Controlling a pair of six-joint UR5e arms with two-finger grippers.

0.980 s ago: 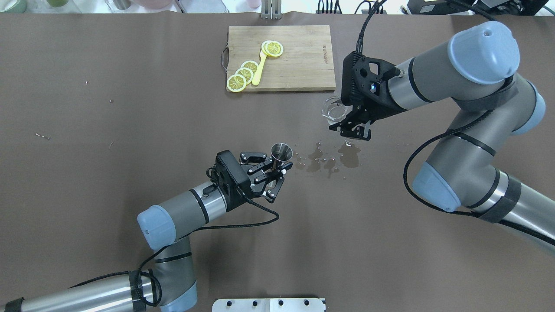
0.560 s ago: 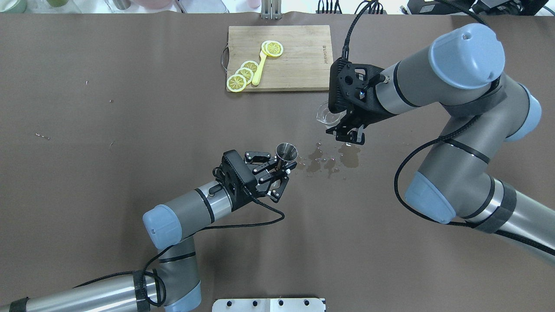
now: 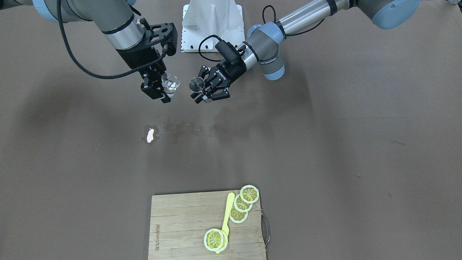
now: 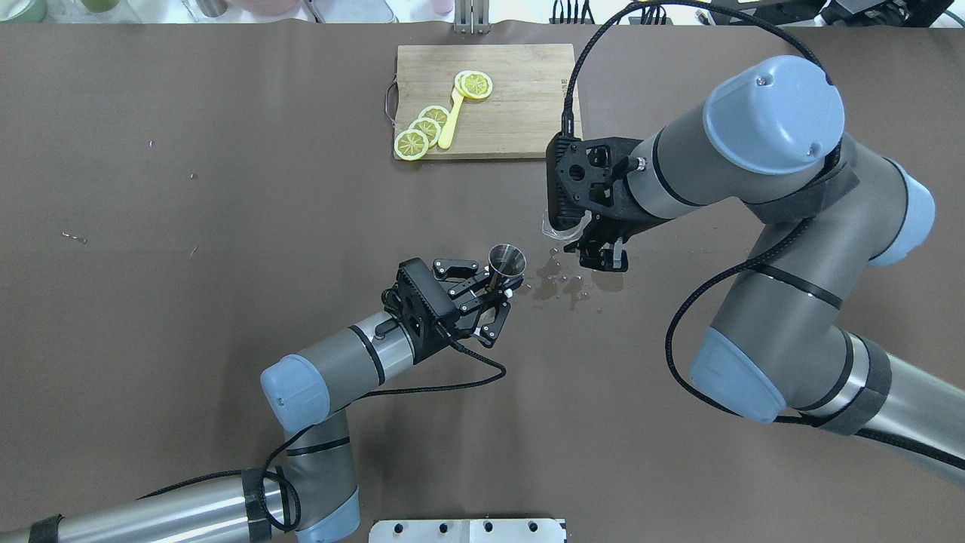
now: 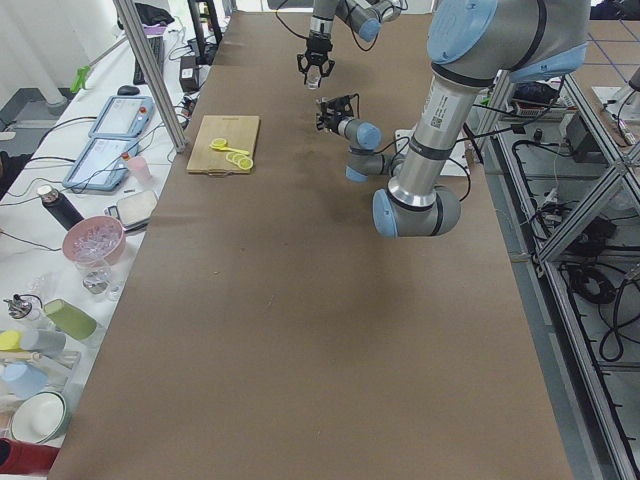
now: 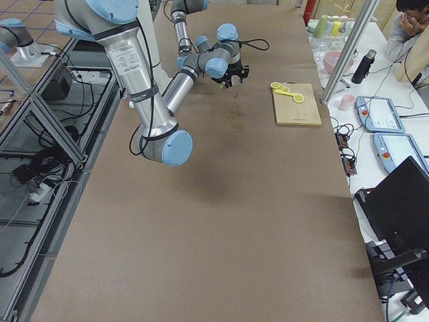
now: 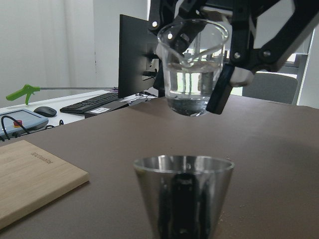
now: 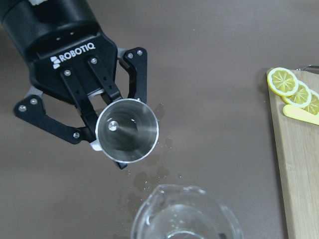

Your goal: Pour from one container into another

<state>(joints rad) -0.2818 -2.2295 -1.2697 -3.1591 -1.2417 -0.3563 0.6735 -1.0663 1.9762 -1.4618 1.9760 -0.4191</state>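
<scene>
A small steel measuring cup (image 4: 507,260) stands upright above the table, mouth up, with my left gripper (image 4: 494,290) shut on its lower part. My right gripper (image 4: 597,250) is shut on a clear glass beaker (image 4: 558,230) with a little liquid at its bottom, mostly hidden under the wrist in the overhead view. The front-facing view shows the glass beaker (image 3: 170,85) upright, higher than and just beside the steel cup (image 3: 196,84). In the left wrist view the beaker (image 7: 193,64) hangs behind and above the cup (image 7: 183,196). The cup (image 8: 127,130) looks empty from the right wrist view.
A wet spill (image 4: 573,283) darkens the brown table between the grippers, with a small white patch (image 3: 150,135) at its edge. At the far side lies a wooden cutting board (image 4: 520,113) with lemon slices (image 4: 424,130) and a yellow spoon (image 4: 451,121).
My right arm has carried the beaker left and nearer, close to the steel cup. My left arm has shifted the cup slightly right and forward.
</scene>
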